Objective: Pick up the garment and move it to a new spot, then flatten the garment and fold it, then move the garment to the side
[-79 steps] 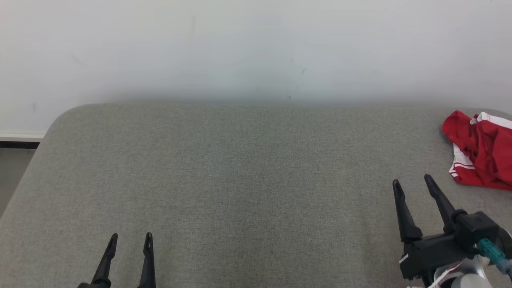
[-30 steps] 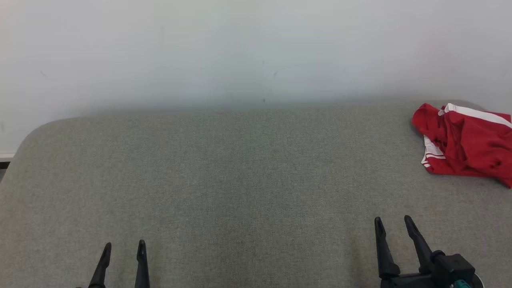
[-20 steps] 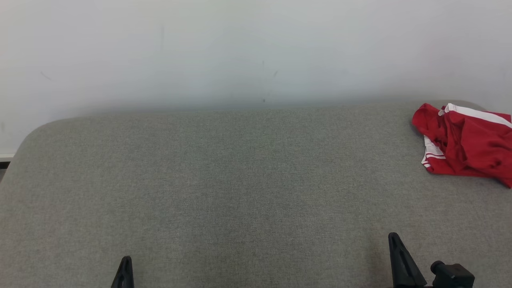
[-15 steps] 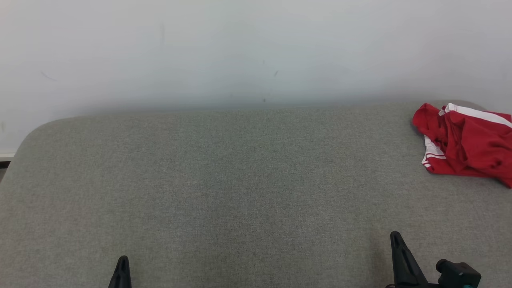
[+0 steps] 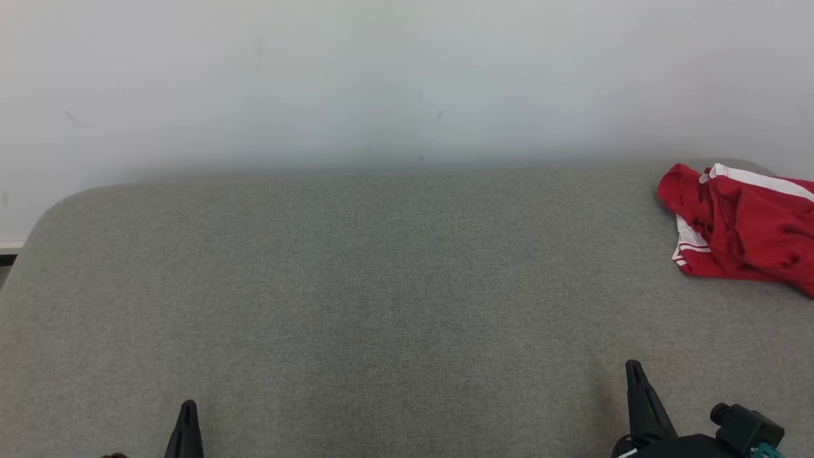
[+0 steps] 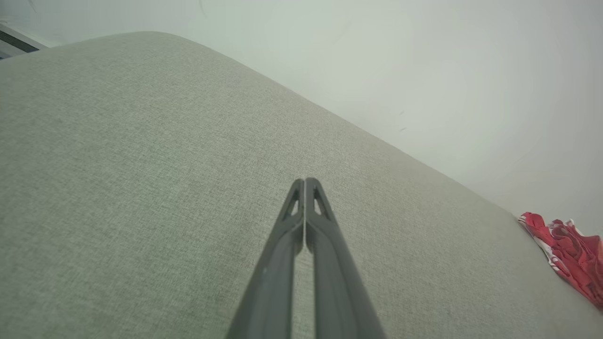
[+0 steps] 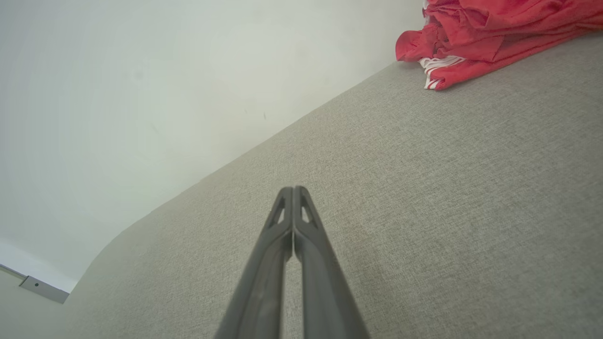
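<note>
So the garment (image 5: pixel 744 235) is a red thing with white stripes, some kind of sports shorts or jersey by the look of it, scrunched in a heap at the far right of the desk (image 5: pixel 381 286). It's close to the back edge by the wall (image 5: pixel 381 76), and part of it runs off the right side of the head view.

Both hands are well apart from it. The left hand (image 6: pixel 305 181) has its two fingers pressed flat together with nothing between them. Same for the right hand (image 7: pixel 293 189): closed and empty, low over bare grey cloth, with the heap up ahead of it and off to one side. The right one is clearly the nearer of the two.

My guess on handling is that it's light, soft and totally floppy, maybe a bit slick if it's that shiny sports fabric. It won't keep its shape, so lift it and it'll sag and partly unroll.

I'd go for one of the raised folds on top, or the white-striped hem on the near left side, since a doubled edge gives the fingers more to bite on. The fingers have to open first, obviously.

Containers: no bin or basket here that I can make out, the garment just lies straight on the desk.
</note>
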You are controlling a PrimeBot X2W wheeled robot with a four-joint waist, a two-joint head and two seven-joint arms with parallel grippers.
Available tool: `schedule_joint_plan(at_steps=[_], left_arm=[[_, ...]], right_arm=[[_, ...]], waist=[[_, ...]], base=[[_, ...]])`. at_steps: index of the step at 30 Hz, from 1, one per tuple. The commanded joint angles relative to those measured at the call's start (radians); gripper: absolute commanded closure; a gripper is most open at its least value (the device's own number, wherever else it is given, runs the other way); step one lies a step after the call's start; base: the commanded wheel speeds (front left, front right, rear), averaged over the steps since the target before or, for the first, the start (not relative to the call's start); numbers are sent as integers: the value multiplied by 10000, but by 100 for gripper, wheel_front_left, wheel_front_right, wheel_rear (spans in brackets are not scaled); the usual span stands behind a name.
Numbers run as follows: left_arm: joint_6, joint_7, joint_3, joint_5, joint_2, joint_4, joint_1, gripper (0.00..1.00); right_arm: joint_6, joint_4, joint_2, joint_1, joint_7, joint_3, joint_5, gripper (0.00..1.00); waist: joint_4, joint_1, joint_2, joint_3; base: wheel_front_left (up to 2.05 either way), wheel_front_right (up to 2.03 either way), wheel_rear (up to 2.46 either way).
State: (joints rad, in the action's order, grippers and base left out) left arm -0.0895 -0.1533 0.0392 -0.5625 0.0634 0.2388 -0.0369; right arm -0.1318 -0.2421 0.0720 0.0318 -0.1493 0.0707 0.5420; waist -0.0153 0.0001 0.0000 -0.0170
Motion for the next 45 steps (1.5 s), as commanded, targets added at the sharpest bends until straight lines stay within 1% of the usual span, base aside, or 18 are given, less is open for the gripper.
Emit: schedule_joint_plan(at_steps=[1, 18, 19, 45], left_arm=[[-63, 111, 73, -487, 12, -133, 294, 100], [-155, 732, 238, -2923, -23, -93, 599, 100], [-155, 732, 238, -2923, -23, -93, 599, 100], [-259, 1543, 460, -6027, -64, -29, 978, 100]], right_arm=[[2, 141, -18, -268, 91, 43, 511, 100], [6, 111, -69, -559, 707, 141, 2982, 100], [6, 111, -69, -559, 707, 141, 2982, 100], [10, 61, -137, -926, 1504, 268, 6134, 100]], waist=[[3, -1, 0, 4], [28, -1, 0, 37], [28, -1, 0, 37], [68, -1, 0, 90]], base=[[0, 0, 0], [0, 0, 0], [0, 0, 0], [0, 0, 0]])
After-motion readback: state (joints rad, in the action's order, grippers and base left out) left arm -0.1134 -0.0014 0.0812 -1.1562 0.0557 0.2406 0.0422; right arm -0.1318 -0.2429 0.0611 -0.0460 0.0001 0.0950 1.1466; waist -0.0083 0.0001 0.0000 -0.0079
